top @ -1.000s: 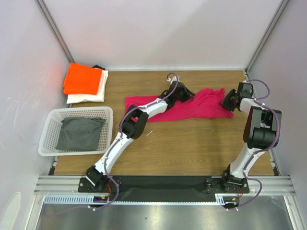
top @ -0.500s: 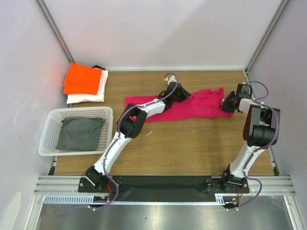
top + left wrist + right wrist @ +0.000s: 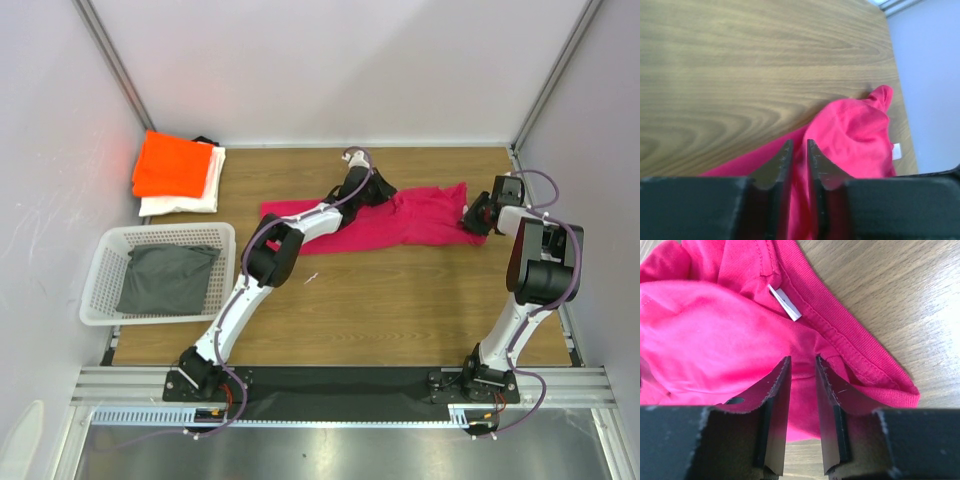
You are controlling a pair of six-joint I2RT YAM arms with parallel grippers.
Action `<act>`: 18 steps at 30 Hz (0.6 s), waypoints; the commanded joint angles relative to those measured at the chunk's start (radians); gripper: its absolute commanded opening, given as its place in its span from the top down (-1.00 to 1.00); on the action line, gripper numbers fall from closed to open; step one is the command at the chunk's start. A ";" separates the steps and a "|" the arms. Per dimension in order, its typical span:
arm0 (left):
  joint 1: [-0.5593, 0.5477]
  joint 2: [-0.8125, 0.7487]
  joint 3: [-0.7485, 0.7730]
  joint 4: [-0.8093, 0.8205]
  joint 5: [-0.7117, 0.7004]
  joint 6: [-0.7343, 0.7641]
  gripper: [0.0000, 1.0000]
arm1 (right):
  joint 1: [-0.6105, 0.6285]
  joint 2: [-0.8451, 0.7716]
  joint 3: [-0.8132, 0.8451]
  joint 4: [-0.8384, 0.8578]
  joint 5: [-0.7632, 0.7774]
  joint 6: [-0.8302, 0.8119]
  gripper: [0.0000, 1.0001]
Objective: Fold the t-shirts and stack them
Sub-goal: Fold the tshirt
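Observation:
The magenta-pink t-shirt point(image 3: 430, 215) lies stretched out across the back of the table. Its collar and white label point(image 3: 785, 302) are at the right end. My left gripper point(image 3: 386, 200) rests low on the shirt's middle. In the left wrist view its jaws point(image 3: 798, 142) stand a narrow gap apart, with pink cloth point(image 3: 855, 135) showing in the gap. My right gripper point(image 3: 470, 218) is at the collar end, its jaws a little apart just above the pink cloth point(image 3: 705, 325), holding nothing. The orange t-shirt point(image 3: 172, 165) lies folded on the white one point(image 3: 185, 203) at the back left.
A white lattice basket point(image 3: 100, 270) holding grey cloth point(image 3: 165, 278) stands at the left edge. Walls close in the table at the back and on both sides. Bare wood stretches between the pink shirt and the arm bases.
My left gripper's jaws have parted a little, and that arm has edged toward the back. The pink shirt lies slightly straighter. The right gripper has barely moved.

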 commanded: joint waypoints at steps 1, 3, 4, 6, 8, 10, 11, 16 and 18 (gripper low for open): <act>0.012 -0.058 0.062 0.052 0.032 0.084 0.24 | 0.000 0.004 0.032 0.012 -0.038 -0.027 0.34; 0.014 -0.084 0.063 0.022 0.069 0.127 -0.27 | -0.002 -0.007 0.083 -0.010 -0.070 -0.031 0.29; 0.012 -0.102 0.063 0.000 0.083 0.191 -0.34 | 0.000 -0.013 0.104 -0.019 -0.093 -0.036 0.24; 0.022 -0.176 0.063 -0.099 0.118 0.268 -0.43 | 0.003 -0.030 0.172 -0.075 -0.148 -0.048 0.11; 0.029 -0.270 0.053 -0.190 0.115 0.357 -0.44 | 0.009 -0.053 0.264 -0.166 -0.103 -0.053 -0.06; 0.045 -0.340 0.009 -0.342 0.089 0.459 -0.48 | 0.017 -0.078 0.304 -0.209 -0.060 -0.056 -0.16; 0.046 -0.422 -0.018 -0.386 0.068 0.503 -0.50 | 0.017 -0.111 0.301 -0.226 -0.053 -0.056 -0.27; 0.057 -0.630 -0.283 -0.638 -0.129 0.702 -0.65 | 0.056 -0.186 0.218 -0.235 -0.032 -0.019 -0.44; 0.068 -0.715 -0.426 -0.666 -0.130 0.734 -0.70 | 0.084 -0.193 0.169 -0.240 -0.001 -0.007 -0.47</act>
